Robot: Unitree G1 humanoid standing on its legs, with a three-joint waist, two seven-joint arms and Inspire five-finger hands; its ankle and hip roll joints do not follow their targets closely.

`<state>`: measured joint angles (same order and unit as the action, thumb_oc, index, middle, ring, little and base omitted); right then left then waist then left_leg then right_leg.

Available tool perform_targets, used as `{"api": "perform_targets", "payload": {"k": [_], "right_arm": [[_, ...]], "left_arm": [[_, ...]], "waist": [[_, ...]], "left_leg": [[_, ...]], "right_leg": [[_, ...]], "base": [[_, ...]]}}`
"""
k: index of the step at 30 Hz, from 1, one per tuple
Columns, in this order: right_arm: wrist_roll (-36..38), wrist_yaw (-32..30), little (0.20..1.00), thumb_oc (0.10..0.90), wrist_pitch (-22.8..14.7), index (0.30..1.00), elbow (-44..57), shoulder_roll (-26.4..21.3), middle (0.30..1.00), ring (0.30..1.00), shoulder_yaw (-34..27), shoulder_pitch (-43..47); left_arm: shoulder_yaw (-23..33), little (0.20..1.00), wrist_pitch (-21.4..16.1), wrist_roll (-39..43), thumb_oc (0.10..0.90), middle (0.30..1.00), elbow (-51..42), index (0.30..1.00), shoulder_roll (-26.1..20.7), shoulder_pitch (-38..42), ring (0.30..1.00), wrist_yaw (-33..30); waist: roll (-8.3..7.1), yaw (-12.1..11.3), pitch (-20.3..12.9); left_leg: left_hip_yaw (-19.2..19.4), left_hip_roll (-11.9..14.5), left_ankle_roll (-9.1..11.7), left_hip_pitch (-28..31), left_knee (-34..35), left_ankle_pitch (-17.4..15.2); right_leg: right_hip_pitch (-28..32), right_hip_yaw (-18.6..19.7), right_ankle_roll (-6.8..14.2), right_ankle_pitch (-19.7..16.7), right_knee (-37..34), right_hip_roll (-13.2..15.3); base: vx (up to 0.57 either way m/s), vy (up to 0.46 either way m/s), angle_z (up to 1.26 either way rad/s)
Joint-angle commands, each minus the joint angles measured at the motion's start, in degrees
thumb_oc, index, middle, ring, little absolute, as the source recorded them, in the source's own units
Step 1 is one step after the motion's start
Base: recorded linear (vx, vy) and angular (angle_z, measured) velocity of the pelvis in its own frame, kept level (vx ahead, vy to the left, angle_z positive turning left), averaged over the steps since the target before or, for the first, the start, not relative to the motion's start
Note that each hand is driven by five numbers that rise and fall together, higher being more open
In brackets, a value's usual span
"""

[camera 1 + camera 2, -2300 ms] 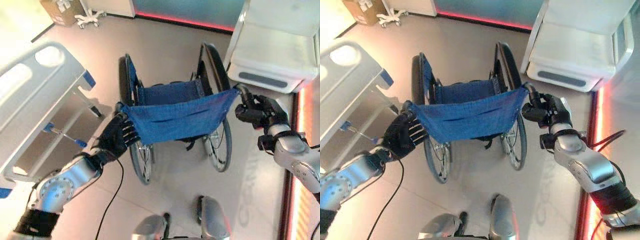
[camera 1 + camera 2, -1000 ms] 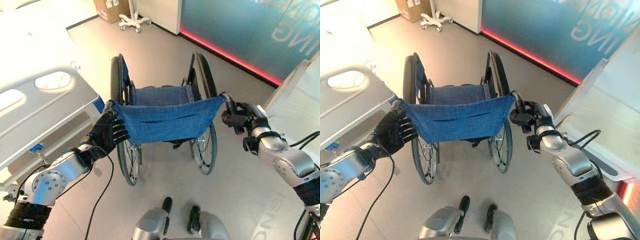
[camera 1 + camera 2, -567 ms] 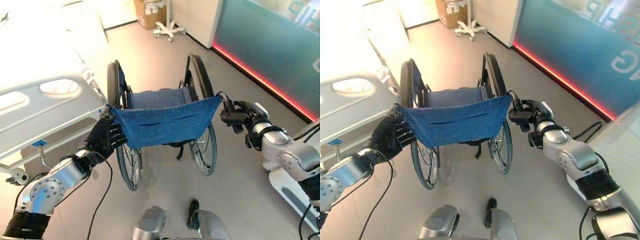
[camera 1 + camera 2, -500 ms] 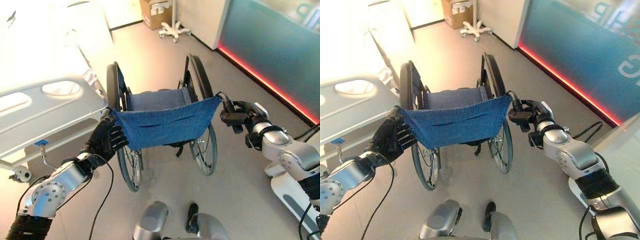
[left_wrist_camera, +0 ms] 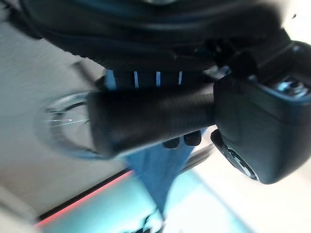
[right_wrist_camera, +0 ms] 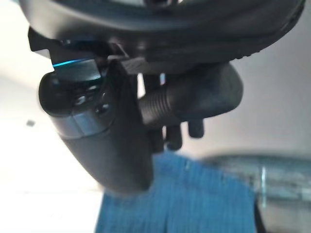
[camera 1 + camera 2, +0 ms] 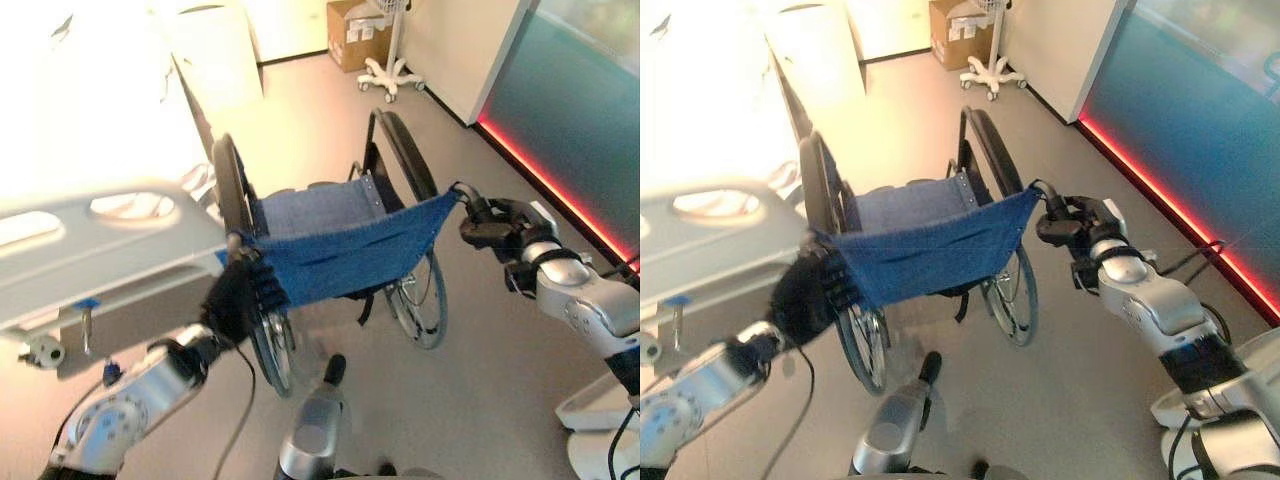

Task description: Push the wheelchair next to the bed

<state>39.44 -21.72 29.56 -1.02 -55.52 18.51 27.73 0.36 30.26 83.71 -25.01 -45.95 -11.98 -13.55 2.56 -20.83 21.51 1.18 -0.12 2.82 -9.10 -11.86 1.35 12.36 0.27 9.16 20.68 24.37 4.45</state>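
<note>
On grey floor beside the bed [image 7: 110, 235], the blue-backed wheelchair [image 7: 335, 240] has both handles gripped by left hand [image 7: 235, 300] and right hand [image 7: 500, 225].

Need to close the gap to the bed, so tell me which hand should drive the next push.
Probably the right hand: it is curled round the wheelchair's push handle on the side away from the bed, so pushing there should swing the chair bedward. The left hand grips the bed-side handle, already close to the bed frame, and can steady.

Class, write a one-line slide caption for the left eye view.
Both hands, left hand and right hand, grip the wheelchair handles beside the bed.
</note>
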Motion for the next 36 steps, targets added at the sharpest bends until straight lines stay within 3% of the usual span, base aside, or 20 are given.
{"api": "perform_targets", "payload": {"k": [1, 3, 4, 6, 8, 9, 11, 12, 14, 17, 18, 21, 22, 24, 25, 27, 29, 31, 36], "right_arm": [[6.6, 3.1, 0.3, 0.4, -10.5, 0.3, 10.5, 13.3, 0.3, 0.3, 3.6, 2.0], [7.5, 2.1, 0.3, 0.4, -10.4, 0.3, 10.8, 13.6, 0.3, 0.3, 4.4, 3.0], [7.2, 1.8, 0.3, 0.4, -10.4, 0.3, 10.8, 14.2, 0.3, 0.3, 5.0, 3.5], [5.9, 1.5, 0.3, 0.4, -10.2, 0.3, 10.8, 15.2, 0.3, 0.3, 5.5, 4.0], [4.8, 1.2, 0.3, 0.4, -10.6, 0.3, 12.0, 14.6, 0.3, 0.3, 4.2, 3.2], [4.9, 1.4, 0.3, 0.4, -11.2, 0.3, 12.3, 14.1, 0.3, 0.3, 3.4, 3.0], [5.1, 1.4, 0.3, 0.4, -11.3, 0.3, 12.3, 13.9, 0.3, 0.3, 3.2, 3.1], [6.0, 1.0, 0.3, 0.4, -11.1, 0.3, 12.9, 13.4, 0.3, 0.3, 2.9, 3.9], [7.1, 0.3, 0.3, 0.4, -10.1, 0.3, 14.4, 12.9, 0.3, 0.3, 2.7, 4.3], [9.2, -0.3, 0.3, 0.4, -8.1, 0.3, 17.5, 12.1, 0.3, 0.3, 1.4, 4.4], [9.8, -0.5, 0.3, 0.4, -8.2, 0.3, 18.3, 12.2, 0.3, 0.3, 1.0, 4.2], [9.8, 0.9, 0.3, 0.4, -7.2, 0.3, 18.1, 11.8, 0.3, 0.3, -0.2, 3.3], [9.9, 1.2, 0.3, 0.4, -6.4, 0.3, 18.2, 11.3, 0.3, 0.3, -0.4, 2.9], [9.5, 2.8, 0.3, 0.4, -5.8, 0.3, 18.4, 9.3, 0.3, 0.3, -0.8, 1.9], [9.6, 3.4, 0.3, 0.4, -6.0, 0.3, 18.6, 8.1, 0.3, 0.3, -1.6, 1.2], [9.9, 2.9, 0.3, 0.4, -6.5, 0.3, 19.6, 7.1, 0.3, 0.3, -2.4, 0.0], [9.5, 3.0, 0.3, 0.4, -6.7, 0.3, 20.5, 6.9, 0.3, 0.3, -4.2, -1.3], [9.5, 3.2, 0.3, 0.4, -6.6, 0.3, 20.5, 6.8, 0.3, 0.3, -4.3, -0.9], [11.5, 0.4, 0.3, 0.4, -6.2, 0.3, 21.2, 5.9, 0.3, 0.3, -4.3, -0.6]], "left_arm": [[10.1, 0.3, -9.2, -3.4, 0.4, 0.3, 13.2, 0.3, -1.9, 18.9, 0.3, -2.1], [9.8, 0.3, -9.0, -2.6, 0.4, 0.3, 13.8, 0.3, -3.0, 20.0, 0.3, -2.0], [9.2, 0.3, -9.2, -1.8, 0.4, 0.3, 14.3, 0.3, -3.7, 20.8, 0.3, -2.5], [8.0, 0.3, -8.8, -1.3, 0.4, 0.3, 16.0, 0.3, -4.5, 22.8, 0.3, -1.6], [6.9, 0.3, -8.7, -1.1, 0.4, 0.3, 16.3, 0.3, -5.3, 24.0, 0.3, 0.1], [6.6, 0.3, -9.0, -1.2, 0.4, 0.3, 16.7, 0.3, -5.3, 24.3, 0.3, 0.8], [6.5, 0.3, -9.2, -1.3, 0.4, 0.3, 16.9, 0.3, -5.3, 24.5, 0.3, 0.9], [5.9, 0.3, -9.5, -1.6, 0.4, 0.3, 16.9, 0.3, -4.8, 24.8, 0.3, 0.7], [5.6, 0.3, -9.9, -2.2, 0.4, 0.3, 16.1, 0.3, -4.4, 24.2, 0.3, 0.0], [6.0, 0.3, -11.2, -3.9, 0.4, 0.3, 14.5, 0.3, -3.1, 22.0, 0.3, -0.7], [6.4, 0.3, -11.8, -5.0, 0.4, 0.3, 14.1, 0.3, -2.1, 21.2, 0.3, -0.3], [6.5, 0.3, -12.7, -4.9, 0.4, 0.3, 13.7, 0.3, -0.6, 20.6, 0.3, 0.2], [6.6, 0.3, -13.0, -4.2, 0.4, 0.3, 13.6, 0.3, -0.2, 20.6, 0.3, -0.2], [7.5, 0.3, -11.8, -3.3, 0.4, 0.3, 12.5, 0.3, 0.1, 20.3, 0.3, -1.5], [7.5, 0.3, -11.3, -2.6, 0.4, 0.3, 11.8, 0.3, 0.1, 20.3, 0.3, -2.4], [7.0, 0.3, -11.2, -2.2, 0.4, 0.3, 11.3, 0.3, 0.0, 20.7, 0.3, -3.0], [7.2, 0.3, -13.0, -2.7, 0.4, 0.3, 11.9, 0.3, 0.8, 19.3, 0.3, -1.8], [7.5, 0.3, -13.0, -2.4, 0.4, 0.3, 12.0, 0.3, 0.8, 19.3, 0.3, -1.8], [5.6, 0.3, -12.3, -2.5, 0.4, 0.3, 14.0, 0.3, 1.1, 22.8, 0.3, -2.1]], "waist": [[-6.17, 4.2, -8.9], [-5.38, 4.5, -9.7], [-4.83, 5.1, -9.6], [-3.94, 6.5, -9.3], [-3.42, 8.0, -7.9], [-3.63, 9.0, -6.9], [-3.73, 9.6, -6.4], [-4.5, 11.4, -5.5], [-4.87, 12.4, -4.9], [-5.18, 13.4, -4.6], [-5.62, 13.9, -5.1], [-5.48, 15.5, -7.0], [-5.16, 16.1, -7.8], [-5.38, 16.9, -8.4], [-5.84, 16.9, -8.1], [-5.91, 17.0, -7.4], [-5.32, 17.3, -6.5], [-5.32, 17.5, -6.4], [-4.45, 20.1, -7.3]], "left_leg": [[-0.2, -6.9, -6.0, -2.3, 3.6, 4.4], [-0.7, -6.8, -6.6, -1.1, 3.5, 3.5], [-0.9, -6.8, -6.8, -0.4, 3.1, 2.7], [-1.3, -7.2, -7.2, 0.6, 2.6, 2.1], [-4.1, -7.8, -6.6, 2.5, 1.4, 0.6], [-5.7, -8.2, -6.4, 4.2, 0.4, -1.2], [-6.2, -8.4, -6.4, 5.2, -0.2, -2.4], [-7.2, -8.8, -6.2, 8.3, -1.6, -6.4], [-7.8, -8.6, -6.1, 10.5, -3.2, -9.8], [-8.7, -6.9, -5.8, 14.1, -4.5, -13.9], [-8.4, -6.2, -5.7, 14.6, -5.8, -14.3], [-8.5, -4.3, -4.0, 16.1, -9.3, -11.6], [-8.4, -3.3, -2.7, 16.7, -11.5, -8.3], [-5.6, -2.5, 0.2, 12.7, -25.0, 0.7], [-3.9, -2.2, 0.6, 8.6, -28.3, 1.9], [-1.8, -0.8, 0.0, 5.1, -26.2, 0.8], [-1.2, -0.4, -0.5, 5.3, -20.4, 0.6], [-1.1, -0.5, -0.6, 5.5, -19.7, 0.3], [1.9, 1.6, -0.2, 11.4, -6.7, -2.0]], "right_leg": [[-0.4, -8.4, 2.6, -25.5, 15.1, -6.4], [-3.5, -7.7, 2.5, -28.5, 18.3, -6.1], [-5.7, -7.9, 1.2, -26.7, 18.3, -5.2], [-9.4, -8.5, -0.8, -22.5, 13.2, -3.9], [-13.5, -9.3, -2.7, -19.2, 0.8, -2.7], [-14.9, -10.1, -2.9, -20.1, -5.6, -1.0], [-15.5, -10.3, -2.7, -21.2, -8.3, -0.3], [-19.2, -8.6, -1.2, -25.8, -16.6, 1.9], [-20.9, -8.0, 0.2, -29.8, -23.0, 4.0], [-23.7, -6.8, 1.2, -32.2, -24.2, 5.7], [-22.4, -6.6, 1.3, -31.0, -24.4, 5.1], [-22.1, -6.2, 0.3, -29.2, -21.3, 2.7], [-21.7, -6.8, -0.6, -28.6, -20.1, 1.8], [-18.4, -7.9, -3.5, -27.0, -19.3, 0.5], [-16.3, -8.8, -4.5, -26.5, -19.5, 0.3], [-14.0, -9.5, -5.2, -25.4, -19.7, -0.3], [-12.6, -8.2, -5.2, -24.1, -19.1, -1.1], [-12.2, -8.0, -5.4, -23.7, -18.9, -1.1], [-13.0, -8.9, -4.7, -23.4, -19.4, -0.7]], "base": [[0.58, 0.129, 0.18], [0.42, 0.095, 0.34], [0.36, 0.073, 0.34], [0.38, 0.028, 0.15], [0.37, -0.131, 0.01], [0.3, -0.182, 0.17], [0.28, -0.173, 0.51], [0.42, -0.252, 0.91], [0.55, -0.297, 1.31], [0.51, -0.258, 0.23], [0.53, -0.271, -0.03], [0.36, -0.151, 0.03], [0.33, -0.135, 0.36], [0.3, -0.212, 0.55], [0.22, -0.217, 0.42], [0.18, -0.095, 0.39], [0.17, 0.046, 0.36], [0.06, 0.068, 0.14], [0.01, 0.13, -0.02]]}}
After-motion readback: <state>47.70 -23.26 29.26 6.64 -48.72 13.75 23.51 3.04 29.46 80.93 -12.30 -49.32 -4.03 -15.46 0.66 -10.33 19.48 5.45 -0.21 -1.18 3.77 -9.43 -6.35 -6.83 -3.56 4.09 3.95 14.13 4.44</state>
